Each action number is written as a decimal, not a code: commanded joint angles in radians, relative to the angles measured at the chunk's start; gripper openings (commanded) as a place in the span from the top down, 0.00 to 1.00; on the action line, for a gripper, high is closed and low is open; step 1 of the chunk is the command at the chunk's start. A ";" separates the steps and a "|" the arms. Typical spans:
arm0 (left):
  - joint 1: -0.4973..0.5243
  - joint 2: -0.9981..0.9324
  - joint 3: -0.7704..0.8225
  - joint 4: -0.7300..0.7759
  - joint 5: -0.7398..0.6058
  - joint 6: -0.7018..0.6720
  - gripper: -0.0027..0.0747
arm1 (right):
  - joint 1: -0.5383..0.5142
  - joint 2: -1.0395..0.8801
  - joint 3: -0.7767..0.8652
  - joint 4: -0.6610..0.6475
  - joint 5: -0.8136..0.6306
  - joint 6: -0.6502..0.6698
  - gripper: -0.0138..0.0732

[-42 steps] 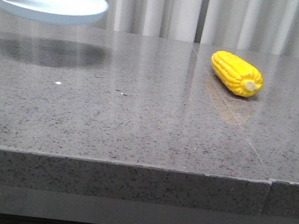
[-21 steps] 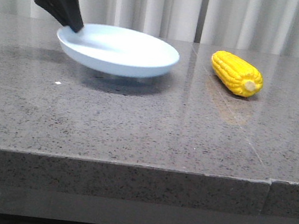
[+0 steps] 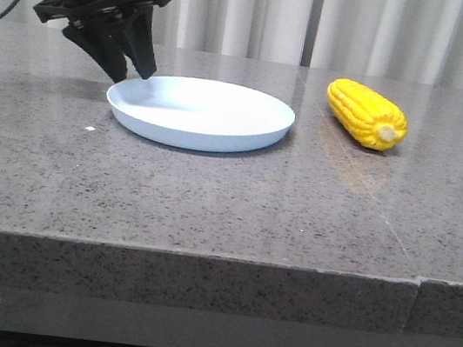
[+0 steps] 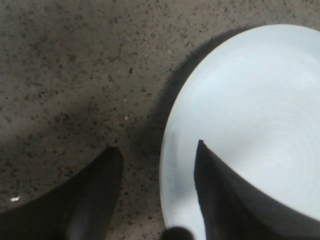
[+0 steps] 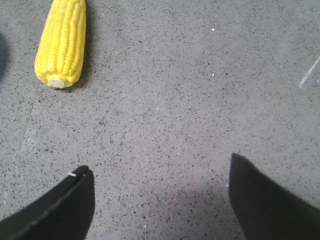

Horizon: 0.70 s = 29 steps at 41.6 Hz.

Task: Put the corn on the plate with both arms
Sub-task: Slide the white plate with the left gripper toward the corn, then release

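In the front view, the plate is seen lying flat on the grey speckled table, a bit left of the middle, with its shadow tucked close under the rim. The left gripper is still moving and opening at the plate's left rear edge, black fingers pointed down and spread apart with the rim between them — nothing is actually pinched, as far as can be made out. The corn is found well off to the right of the plate, lying on its side on the table with the pale stub end turned toward the camera; no contact between the two. The right arm isn't caught in this view at all. In the left wrist view, the plate is shown filling one side, and the left gripper is seen straddling the rim: one finger over the plate's inside, the other over bare table, a clear gap left between them. In the right wrist view, the right gripper is held wide open over empty-looking stone, nothing gripped, and the corn is spotted lying on the table well apart from the fingertips — stub end facing the gripper side.
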<state>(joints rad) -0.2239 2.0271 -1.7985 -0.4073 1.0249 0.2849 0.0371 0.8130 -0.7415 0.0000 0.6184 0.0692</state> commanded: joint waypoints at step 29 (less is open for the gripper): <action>-0.176 -0.719 0.377 0.444 -0.126 -0.200 0.41 | -0.004 -0.002 -0.034 -0.019 -0.057 -0.004 0.17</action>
<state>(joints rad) -0.3896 1.4301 -1.4881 0.0258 0.9838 0.1144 0.0371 0.8130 -0.7415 0.0000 0.6184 0.0692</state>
